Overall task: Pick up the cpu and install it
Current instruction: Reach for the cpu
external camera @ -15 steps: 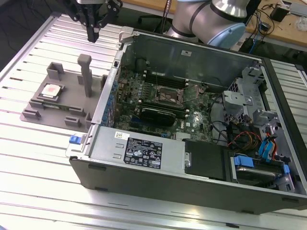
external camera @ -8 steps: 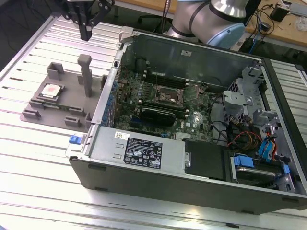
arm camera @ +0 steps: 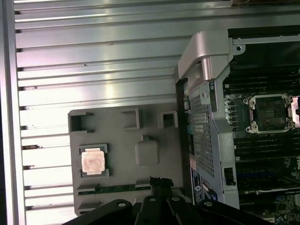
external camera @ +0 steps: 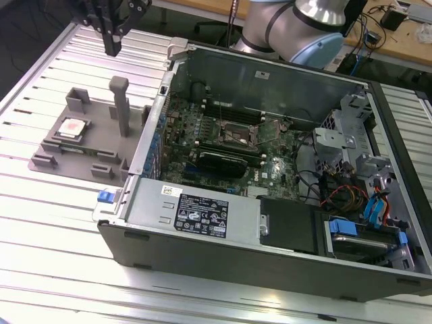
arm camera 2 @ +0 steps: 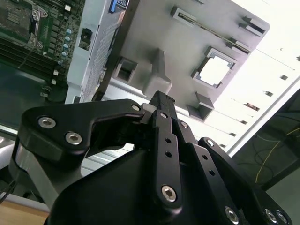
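Gripper (arm camera 2: 161,97), jaws closed together on nothing, hung above the tray (external camera: 98,137), whose square pocket cradled the cpu (external camera: 71,127) face-up, probably to keep it located for a clean pick, while the bare socket (external camera: 237,135) sat in the case (external camera: 202,251) beside the tray.

I have the claw (external camera: 112,46) hanging high, pointed straight down, fingers (arm camera 2: 164,136) pressed together on nothing. My arm (external camera: 293,30) bends at the exterior view's right.

tool (arm camera 2: 161,99) above grey fixture (arm camera 2: 159,33) | cpu (arm camera 2: 214,71) seated in fixture recess
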You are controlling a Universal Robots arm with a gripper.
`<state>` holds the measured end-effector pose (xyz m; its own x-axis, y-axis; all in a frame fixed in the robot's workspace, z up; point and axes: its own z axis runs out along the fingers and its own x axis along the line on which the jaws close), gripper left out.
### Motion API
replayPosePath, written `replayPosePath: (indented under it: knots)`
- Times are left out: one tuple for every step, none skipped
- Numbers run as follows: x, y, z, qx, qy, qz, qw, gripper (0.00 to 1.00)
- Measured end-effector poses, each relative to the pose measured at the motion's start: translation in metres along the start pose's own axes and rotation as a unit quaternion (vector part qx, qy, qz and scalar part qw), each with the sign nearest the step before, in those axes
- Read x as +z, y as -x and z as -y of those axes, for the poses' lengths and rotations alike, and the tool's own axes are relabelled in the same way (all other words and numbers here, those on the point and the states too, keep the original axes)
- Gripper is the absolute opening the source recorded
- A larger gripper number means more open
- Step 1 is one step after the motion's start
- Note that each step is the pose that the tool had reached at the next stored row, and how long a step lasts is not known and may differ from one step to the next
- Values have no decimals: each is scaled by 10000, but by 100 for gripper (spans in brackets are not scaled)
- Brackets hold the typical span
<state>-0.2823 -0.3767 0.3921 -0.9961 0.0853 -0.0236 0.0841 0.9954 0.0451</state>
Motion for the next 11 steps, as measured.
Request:
replayPosePath:
  knots:
    - [0,-13,1,1,0,0,10000,11]
    - [0,-38,3,1,0,0,10000,11]
    - [1,-58,5,1,0,0,10000,11]
    - [2,-73,6,1,0,0,10000,11]
    - [1,-92,8,2,0,0,10000,11]
    - [2,-104,9,3,0,1,10000,11]
    - [3,-123,10,3,0,0,10000,11]
    - [4,-135,11,3,0,0,10000,11]
    - [7,-158,13,4,0,0,10000,11]
    - [12,-181,16,4,0,0,10000,11]
    - [21,-206,18,5,0,0,10000,11]
